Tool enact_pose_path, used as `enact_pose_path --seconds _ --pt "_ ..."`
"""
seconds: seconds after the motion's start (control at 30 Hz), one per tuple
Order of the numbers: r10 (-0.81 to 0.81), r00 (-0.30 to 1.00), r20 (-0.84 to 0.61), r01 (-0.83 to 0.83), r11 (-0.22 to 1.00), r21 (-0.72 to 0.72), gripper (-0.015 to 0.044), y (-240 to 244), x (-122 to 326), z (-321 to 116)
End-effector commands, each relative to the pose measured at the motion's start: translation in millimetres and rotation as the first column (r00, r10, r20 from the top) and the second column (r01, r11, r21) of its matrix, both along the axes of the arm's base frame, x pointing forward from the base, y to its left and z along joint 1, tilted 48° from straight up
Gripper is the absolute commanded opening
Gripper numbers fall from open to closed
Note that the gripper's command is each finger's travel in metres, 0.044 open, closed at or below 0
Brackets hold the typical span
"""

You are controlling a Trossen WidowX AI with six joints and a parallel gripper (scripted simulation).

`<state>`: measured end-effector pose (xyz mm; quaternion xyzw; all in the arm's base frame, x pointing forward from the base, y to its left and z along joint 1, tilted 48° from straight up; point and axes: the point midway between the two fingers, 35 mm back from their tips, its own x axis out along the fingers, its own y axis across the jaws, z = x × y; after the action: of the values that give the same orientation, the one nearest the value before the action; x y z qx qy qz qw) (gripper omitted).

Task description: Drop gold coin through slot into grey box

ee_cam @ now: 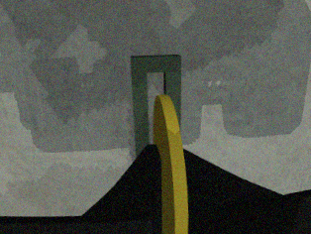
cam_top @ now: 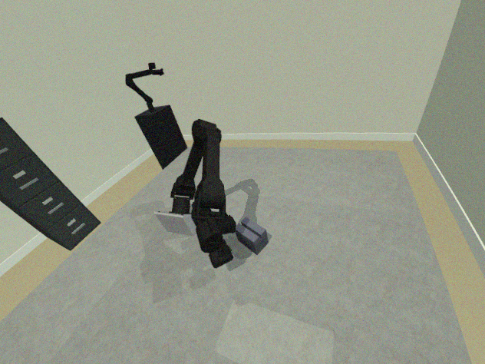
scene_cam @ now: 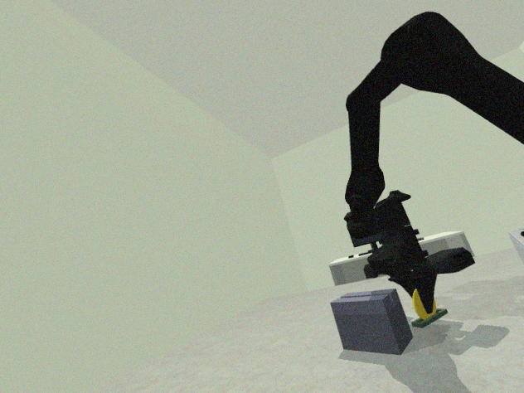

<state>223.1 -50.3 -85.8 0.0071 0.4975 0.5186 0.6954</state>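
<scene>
Fingers of our gripper (scene_cam: 423,298) pinch the upright gold coin (ee_cam: 171,179); slotted grey box (scene_cam: 370,321) sits lower left.

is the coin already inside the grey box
No, the coin is outside the box, clamped in the pincer just above the green holder.

Gold coin (ee_cam: 170,179) stands on edge, pinched between black fingers, its lower rim at the dark-green holder (scene_cam: 429,317). Just beside the holder sits the closed grey box (scene_cam: 370,321), tilted, narrow slot in its lid.
</scene>
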Motion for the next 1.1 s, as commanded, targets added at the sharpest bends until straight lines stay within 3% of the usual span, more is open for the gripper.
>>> enact_pose_path --seconds 0.0,1.07 --pt "-0.003 1.0 0.001 0.003 1.0 0.0 0.0 -5.5 1.8 4.3" --pt "-0.003 1.0 0.0 0.003 1.0 -0.003 0.0 -64.9 3.7 59.1"
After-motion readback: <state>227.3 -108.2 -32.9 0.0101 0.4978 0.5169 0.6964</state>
